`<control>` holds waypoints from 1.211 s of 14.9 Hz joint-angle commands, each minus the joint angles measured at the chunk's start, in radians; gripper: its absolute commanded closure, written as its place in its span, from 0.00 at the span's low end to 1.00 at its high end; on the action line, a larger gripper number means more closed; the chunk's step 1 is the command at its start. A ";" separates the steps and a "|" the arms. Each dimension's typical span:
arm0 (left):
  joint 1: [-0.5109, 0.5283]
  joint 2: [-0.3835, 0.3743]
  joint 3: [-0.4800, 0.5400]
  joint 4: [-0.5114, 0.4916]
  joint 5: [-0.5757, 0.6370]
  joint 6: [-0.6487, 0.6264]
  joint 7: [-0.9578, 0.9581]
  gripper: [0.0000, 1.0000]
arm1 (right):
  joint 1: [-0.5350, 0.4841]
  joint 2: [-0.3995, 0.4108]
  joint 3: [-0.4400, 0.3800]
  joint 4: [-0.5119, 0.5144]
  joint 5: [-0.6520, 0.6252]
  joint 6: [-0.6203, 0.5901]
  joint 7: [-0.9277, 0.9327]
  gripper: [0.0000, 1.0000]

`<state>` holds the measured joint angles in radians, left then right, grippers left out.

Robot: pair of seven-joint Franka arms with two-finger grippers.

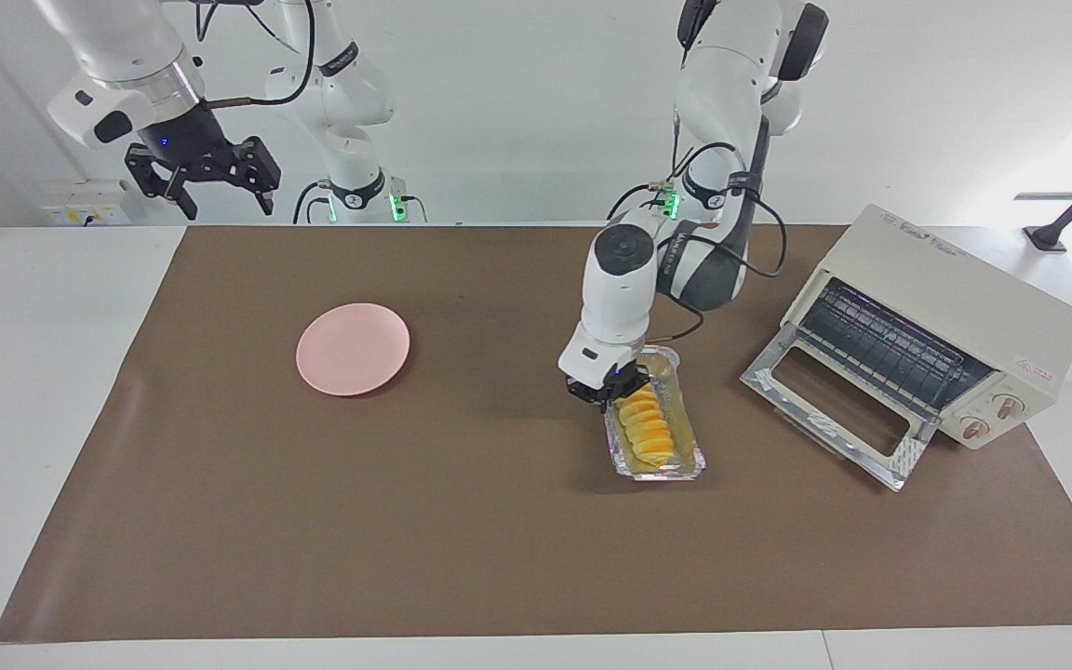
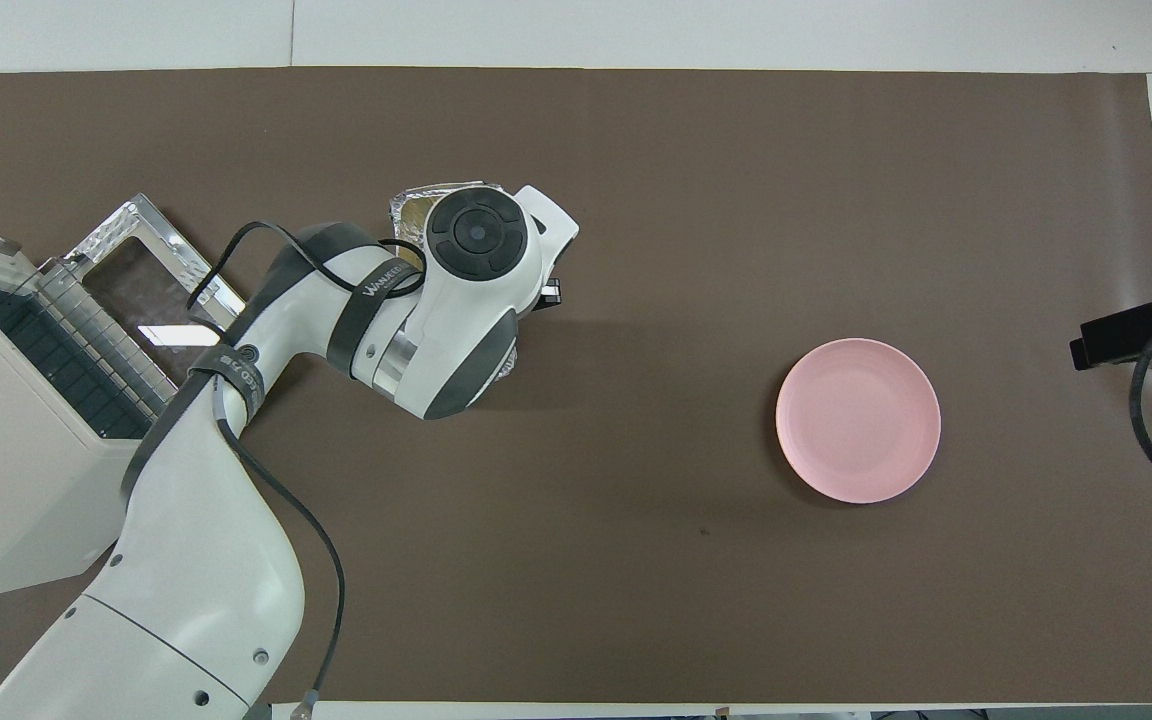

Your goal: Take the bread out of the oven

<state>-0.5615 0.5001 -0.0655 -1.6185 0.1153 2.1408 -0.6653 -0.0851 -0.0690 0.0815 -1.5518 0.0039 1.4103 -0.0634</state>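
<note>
The bread (image 1: 645, 428), a golden ridged loaf, lies in a silver foil tray (image 1: 680, 445) on or just above the brown mat, between the pink plate (image 1: 353, 348) and the oven (image 1: 964, 288). My left gripper (image 1: 607, 391) is shut on the tray's rim at the side toward the plate. In the overhead view the left arm's wrist hides the bread, and only a tray corner (image 2: 414, 205) shows. The oven's door (image 1: 829, 414) hangs open and its wire rack (image 1: 890, 340) is bare. My right gripper (image 1: 220, 181) waits open, high over the table's edge.
The oven (image 2: 26, 480) stands at the left arm's end with its open door (image 2: 151, 215) lying out onto the mat. The plate (image 2: 858, 420) sits toward the right arm's end. The right gripper's tip (image 2: 1126, 335) shows at the mat's edge.
</note>
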 commanded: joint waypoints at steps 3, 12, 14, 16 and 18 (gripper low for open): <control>-0.008 -0.012 0.015 -0.018 -0.026 -0.015 0.013 1.00 | -0.010 -0.026 0.015 -0.025 0.018 -0.056 0.007 0.00; 0.087 -0.130 0.024 0.009 -0.081 -0.077 0.018 0.00 | -0.005 -0.034 0.020 -0.027 0.021 -0.054 0.004 0.00; 0.155 -0.204 0.024 0.011 -0.103 -0.159 0.023 0.00 | 0.028 -0.045 0.024 -0.057 0.031 -0.015 0.014 0.00; 0.224 -0.265 0.026 0.009 -0.103 -0.244 0.039 0.00 | 0.086 -0.042 0.024 -0.103 0.045 0.099 0.083 0.00; 0.340 -0.342 0.024 0.009 -0.104 -0.330 0.137 0.00 | 0.178 0.006 0.024 -0.126 0.045 0.203 0.189 0.00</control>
<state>-0.3172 0.2364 -0.0331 -1.5809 0.0330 1.8815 -0.6142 0.0255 -0.0784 0.1036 -1.6190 0.0332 1.5167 0.0370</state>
